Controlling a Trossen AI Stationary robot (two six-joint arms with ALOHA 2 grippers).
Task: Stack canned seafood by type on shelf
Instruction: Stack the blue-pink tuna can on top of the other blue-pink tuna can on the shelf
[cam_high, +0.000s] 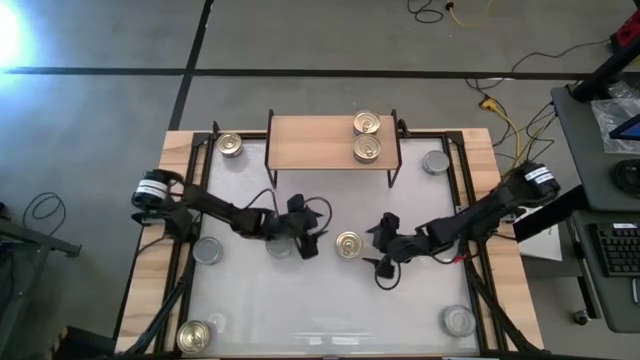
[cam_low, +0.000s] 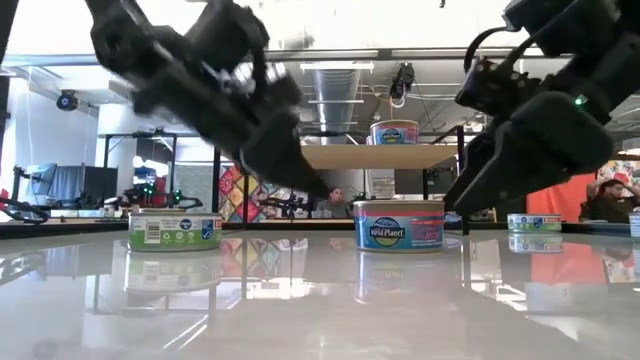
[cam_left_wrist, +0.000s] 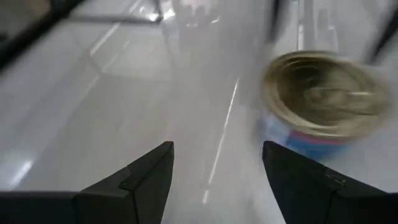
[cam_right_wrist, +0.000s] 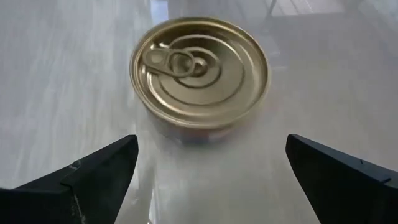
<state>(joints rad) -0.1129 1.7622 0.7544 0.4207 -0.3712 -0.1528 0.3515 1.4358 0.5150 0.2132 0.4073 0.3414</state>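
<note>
A gold-topped tin (cam_high: 349, 244) stands on its base at the middle of the white table, between my two grippers. My right gripper (cam_right_wrist: 211, 146) is open just to its right, tilted down; the tin (cam_right_wrist: 200, 71) lies ahead of the fingertips, untouched. My left gripper (cam_left_wrist: 217, 149) is open and has nothing in it, left of the tin (cam_left_wrist: 323, 102). A green-labelled tin (cam_low: 175, 230) sits on the table below my left wrist (cam_high: 282, 247). The shelf (cam_high: 310, 143) at the far edge carries two gold-topped tins (cam_high: 366, 124) (cam_high: 366, 149) one behind the other.
Other tins stand around the table: gold-topped at far left (cam_high: 231, 145) and near left (cam_high: 195, 335), silver-topped at left (cam_high: 208, 250), far right (cam_high: 435, 162) and near right (cam_high: 458, 321). The shelf's left half is bare board.
</note>
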